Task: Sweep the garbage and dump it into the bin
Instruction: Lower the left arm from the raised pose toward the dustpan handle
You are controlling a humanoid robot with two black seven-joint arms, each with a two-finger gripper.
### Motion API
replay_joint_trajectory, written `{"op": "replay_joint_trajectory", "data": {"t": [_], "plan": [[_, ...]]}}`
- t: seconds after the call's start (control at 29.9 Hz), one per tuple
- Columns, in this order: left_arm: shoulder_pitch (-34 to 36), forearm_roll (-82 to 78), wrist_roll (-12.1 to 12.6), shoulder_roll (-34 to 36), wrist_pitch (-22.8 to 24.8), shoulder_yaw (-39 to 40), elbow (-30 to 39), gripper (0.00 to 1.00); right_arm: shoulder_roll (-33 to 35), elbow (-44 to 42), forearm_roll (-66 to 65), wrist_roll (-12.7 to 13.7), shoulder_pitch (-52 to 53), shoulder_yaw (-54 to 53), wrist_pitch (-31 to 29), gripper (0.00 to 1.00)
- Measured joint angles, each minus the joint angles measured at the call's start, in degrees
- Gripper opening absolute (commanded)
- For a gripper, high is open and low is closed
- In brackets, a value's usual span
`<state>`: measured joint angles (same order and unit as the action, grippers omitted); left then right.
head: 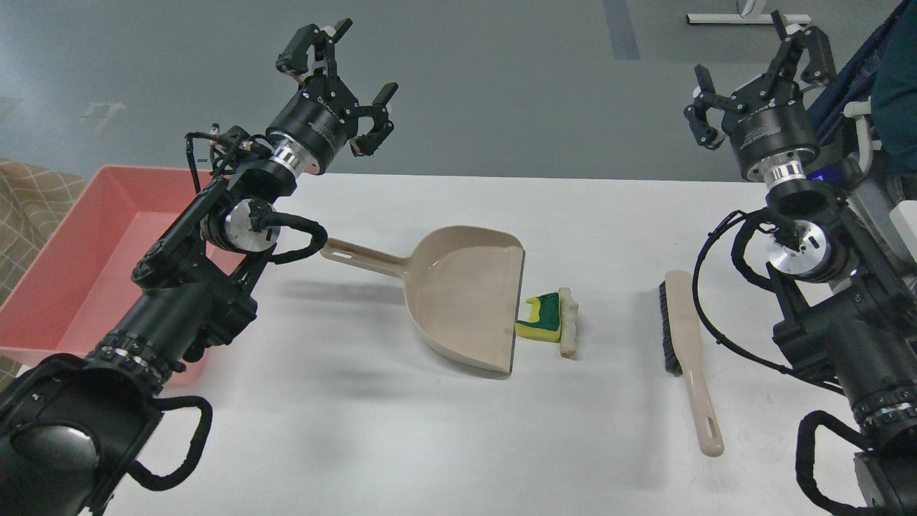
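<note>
A yellow sponge piece with a green top (pixel 542 320) and a whitish stick piece (pixel 567 322) lie on the white table (pixel 372 430), touching the open lip of a beige dustpan (pixel 466 297). A beige brush with black bristles (pixel 685 351) lies to their right. The pink bin (pixel 64 265) stands at the table's left edge. My left gripper (pixel 342 86) is open and empty, raised above the table's far edge, beyond the dustpan handle. My right gripper (pixel 756 68) is open and empty, raised high beyond the brush.
The dustpan's handle (pixel 358 256) points left toward my left arm. A beige checked cloth (pixel 29 193) shows left of the bin. Grey floor lies beyond the table's far edge.
</note>
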<state>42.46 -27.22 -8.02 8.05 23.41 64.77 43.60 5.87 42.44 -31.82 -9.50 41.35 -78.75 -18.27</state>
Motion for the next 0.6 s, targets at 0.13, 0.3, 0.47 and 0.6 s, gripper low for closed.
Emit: {"op": "replay_joint_trajectory", "data": {"t": [0.13,0.3,0.47,0.6], "plan": [[-0.02,-0.23,0.13,0.01,0.33,0.0,-0.01,0.98,0.79,0.05,0.02,2.77,0.27,-0.06,-0.58,1.0],[-0.06,-0.2,0.25,-0.22,0.1,0.0,-0.01,0.98,1.16,0.18,0.02,2.52,0.28,-0.13,-0.47,1.0],[-0.09,-0.18,0.16,-0.73,-0.02,0.0,-0.01,0.98,0.44,0.23,0.02,1.37,0.1,-0.27,0.62,1.0],[-0.12,-0.22,0.13,-0.87,-0.03,0.0,0.12,0.98,-0.86,0.59,0.08,1.3,-0.11,-0.33,0.73,1.0]]}}
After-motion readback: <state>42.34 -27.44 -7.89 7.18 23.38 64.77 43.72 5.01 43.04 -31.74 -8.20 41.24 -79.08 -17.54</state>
